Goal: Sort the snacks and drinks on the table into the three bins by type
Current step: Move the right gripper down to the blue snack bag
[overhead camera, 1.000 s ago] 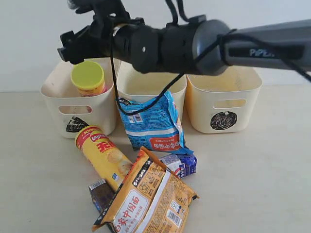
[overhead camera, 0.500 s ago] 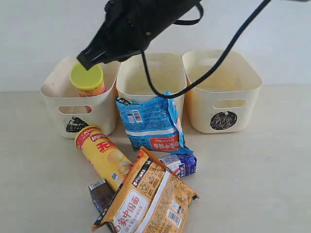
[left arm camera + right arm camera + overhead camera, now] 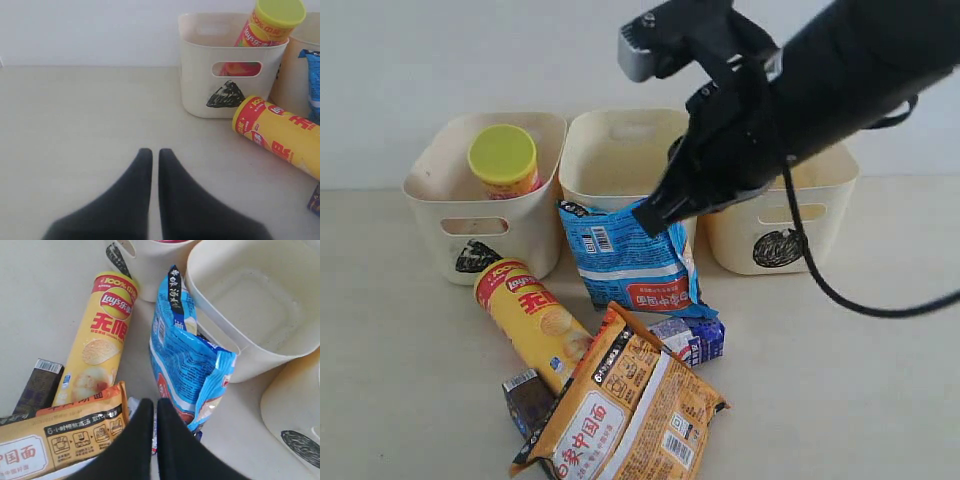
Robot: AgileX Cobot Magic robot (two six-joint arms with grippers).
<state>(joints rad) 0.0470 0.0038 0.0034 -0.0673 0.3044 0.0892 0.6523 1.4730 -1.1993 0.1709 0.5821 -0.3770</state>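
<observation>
A pink canister (image 3: pixel 503 160) with a lime lid stands in the left bin (image 3: pixel 435 215), the one with the triangle mark. Against the middle bin (image 3: pixel 610 170) leans a blue bag (image 3: pixel 625 260). On the table lie the yellow canister (image 3: pixel 532 322), an orange-brown bag (image 3: pixel 630 410), a blue-and-white carton (image 3: pixel 692 340) and a dark carton (image 3: pixel 528 398). My right gripper (image 3: pixel 646 217) hangs above the blue bag (image 3: pixel 185 355), shut and empty (image 3: pixel 151 402). My left gripper (image 3: pixel 151 152) is shut over bare table, left of the triangle bin (image 3: pixel 200 85).
The right bin (image 3: pixel 820 215) with the circle mark shows nothing inside, partly hidden by my right arm. The orange-brown bag overlaps the yellow canister (image 3: pixel 102 340) and the dark carton (image 3: pixel 40 385). Bare table (image 3: pixel 840 380) spreads to the right of the pile.
My right arm has swung from above the left bin to the right, over the middle bin and blue bag. Its gripper has gone from open to shut, empty. The snacks lie unmoved.
</observation>
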